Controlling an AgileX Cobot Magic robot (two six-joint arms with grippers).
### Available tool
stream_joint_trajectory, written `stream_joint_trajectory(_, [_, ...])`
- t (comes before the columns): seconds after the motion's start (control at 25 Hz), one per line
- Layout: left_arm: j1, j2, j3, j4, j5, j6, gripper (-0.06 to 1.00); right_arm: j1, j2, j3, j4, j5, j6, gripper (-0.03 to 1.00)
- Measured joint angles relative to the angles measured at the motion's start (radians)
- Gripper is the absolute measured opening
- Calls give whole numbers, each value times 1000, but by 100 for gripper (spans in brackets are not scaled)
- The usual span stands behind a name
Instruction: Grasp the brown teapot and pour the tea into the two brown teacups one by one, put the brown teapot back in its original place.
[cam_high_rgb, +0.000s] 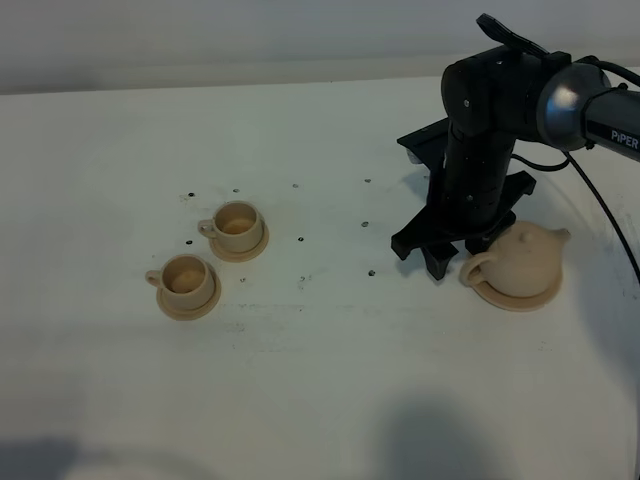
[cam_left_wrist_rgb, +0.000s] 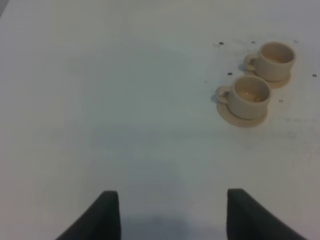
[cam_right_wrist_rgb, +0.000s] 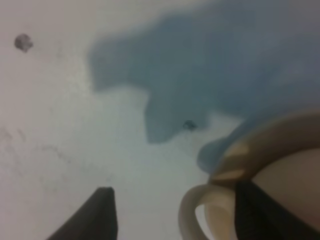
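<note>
The brown teapot (cam_high_rgb: 522, 260) sits upright on its wide tan saucer (cam_high_rgb: 512, 297), the original place, at the right. My right gripper (cam_high_rgb: 455, 258) points down at the pot's left side. In the right wrist view this gripper (cam_right_wrist_rgb: 175, 220) is open, with the teapot's loop handle (cam_right_wrist_rgb: 192, 215) between its fingers and the pot's body (cam_right_wrist_rgb: 295, 185) beside one finger. The two brown teacups (cam_high_rgb: 237, 226) (cam_high_rgb: 185, 277) stand on their saucers at the left, also shown in the left wrist view (cam_left_wrist_rgb: 275, 59) (cam_left_wrist_rgb: 249, 94). My left gripper (cam_left_wrist_rgb: 172, 215) is open and empty, well short of the cups.
The white table (cam_high_rgb: 320, 380) carries several small dark specks (cam_high_rgb: 364, 224) between the cups and the teapot. The right arm's black body (cam_high_rgb: 485, 150) rises behind the teapot. The left arm is out of the exterior view.
</note>
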Motion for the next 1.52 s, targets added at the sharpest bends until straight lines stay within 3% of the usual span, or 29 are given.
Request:
stream_joint_trajectory(0.44, [0, 0, 0, 0, 0, 0, 47, 1, 0, 10, 7, 46, 8, 53])
stream_joint_trajectory(1.52, [0, 0, 0, 0, 0, 0, 47, 21, -87, 265, -51, 53, 70, 53])
